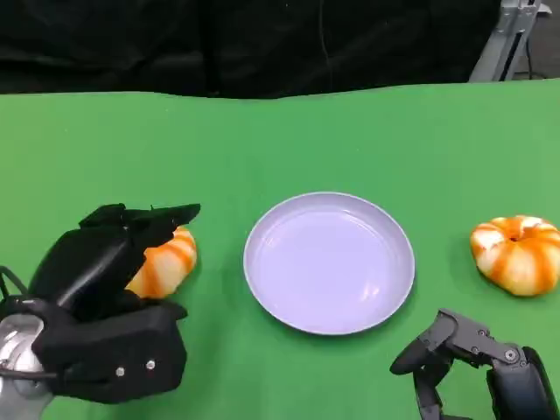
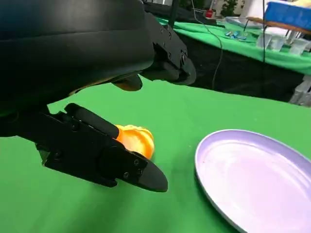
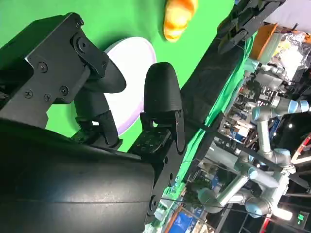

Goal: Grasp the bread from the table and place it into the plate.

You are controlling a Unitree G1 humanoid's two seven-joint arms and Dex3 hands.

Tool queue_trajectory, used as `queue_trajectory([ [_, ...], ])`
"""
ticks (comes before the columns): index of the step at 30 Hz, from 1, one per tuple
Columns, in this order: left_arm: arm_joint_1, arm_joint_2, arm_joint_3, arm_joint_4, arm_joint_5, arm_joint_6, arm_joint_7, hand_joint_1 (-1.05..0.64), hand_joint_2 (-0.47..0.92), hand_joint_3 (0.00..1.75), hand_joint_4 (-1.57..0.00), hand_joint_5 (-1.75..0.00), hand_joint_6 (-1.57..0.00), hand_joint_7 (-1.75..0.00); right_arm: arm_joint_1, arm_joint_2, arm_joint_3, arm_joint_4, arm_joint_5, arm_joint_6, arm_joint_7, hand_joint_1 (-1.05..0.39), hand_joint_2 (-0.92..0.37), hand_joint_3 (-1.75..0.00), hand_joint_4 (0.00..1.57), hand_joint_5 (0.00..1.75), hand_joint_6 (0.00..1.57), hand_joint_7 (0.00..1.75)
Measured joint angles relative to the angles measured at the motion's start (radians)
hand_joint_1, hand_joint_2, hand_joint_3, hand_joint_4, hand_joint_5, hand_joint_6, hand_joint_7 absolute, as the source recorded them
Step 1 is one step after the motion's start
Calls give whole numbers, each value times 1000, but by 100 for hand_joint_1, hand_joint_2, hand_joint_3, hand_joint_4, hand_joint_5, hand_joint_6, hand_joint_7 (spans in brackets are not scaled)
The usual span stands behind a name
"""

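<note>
Two breads on the green surface: one at frame left, one at far right. One lilac plate at centre. Two black hands.

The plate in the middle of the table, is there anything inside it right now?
Nothing lies in the plate; its whole lilac inside shows bare. One bread sits beside it, partly covered by the left hand; another bread lies on its other side.

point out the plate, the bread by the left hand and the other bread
plate (image 1: 262,262), head view, left rim
bread by the left hand (image 1: 166,262), head view, visible striped side
other bread (image 1: 518,254), head view, top middle
</note>
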Motion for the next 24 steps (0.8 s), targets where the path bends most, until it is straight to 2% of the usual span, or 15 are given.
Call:
queue_trajectory([
  [3, -8, 5, -12, 0, 23, 18, 5, -56, 90, 0, 0, -51, -27, 0, 1, 0, 0, 0, 0, 0, -1, 8, -30, -136, 77, 159, 82, 125],
  [11, -87, 12, -118, 50, 220, 168, 17, -58, 90, 0, 0, -50, -26, 0, 1, 0, 2, 1, 0, -2, -5, 8, -29, -137, 77, 158, 82, 125],
  [16, -135, 11, -163, 126, 254, 204, 43, -61, 91, 0, 0, -49, -24, 0, 9, 0, 8, 0, 0, -1, -5, 8, -29, -138, 77, 159, 82, 125],
  [24, -146, 12, -183, 136, 256, 222, 44, -61, 91, 0, 0, -49, -23, 0, 11, 0, 12, -4, -15, -1, -7, 9, -28, -139, 78, 159, 83, 125],
])
